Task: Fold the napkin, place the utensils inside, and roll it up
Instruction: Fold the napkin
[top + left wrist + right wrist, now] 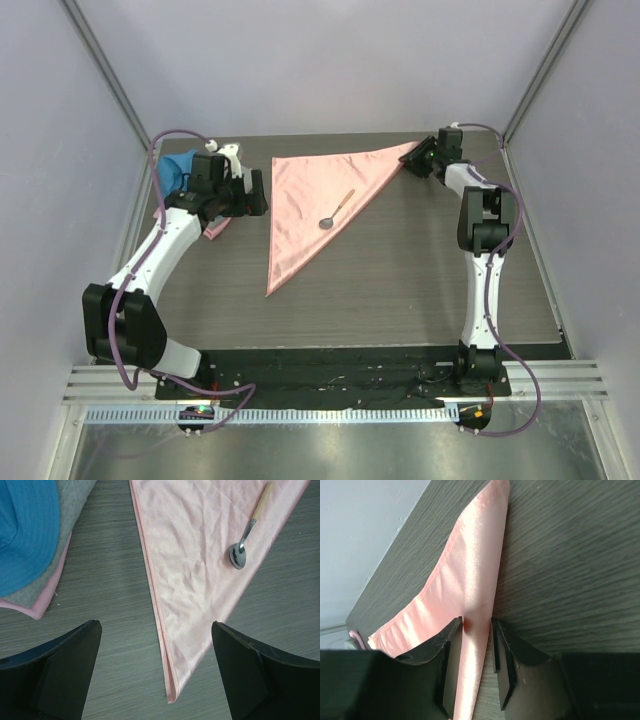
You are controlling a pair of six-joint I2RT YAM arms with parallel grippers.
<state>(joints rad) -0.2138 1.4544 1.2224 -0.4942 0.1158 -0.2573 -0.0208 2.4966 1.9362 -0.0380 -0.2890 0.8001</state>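
The salmon-pink napkin (310, 195) lies flat, folded into a triangle with its long point toward the near side. The spoon (336, 210) rests on it near the right edge, silver bowl nearer me, tan handle pointing away. In the left wrist view the napkin (190, 555) and the spoon (245, 540) both show. My left gripper (255, 190) is open and empty, just left of the napkin's far left corner; it also shows in its wrist view (156, 630). My right gripper (410, 160) sits at the far right corner. Its jaws (477, 622) straddle the napkin tip (465, 580) with a narrow gap, one fingertip pressing the cloth.
A stack of cloths lies at the far left: a blue cloth (178, 165) on top, a grey cloth (60, 555) under it and a pale pink cloth (45, 600) at the bottom. The enclosure walls stand close behind and beside the dark wood-grain table (420, 270).
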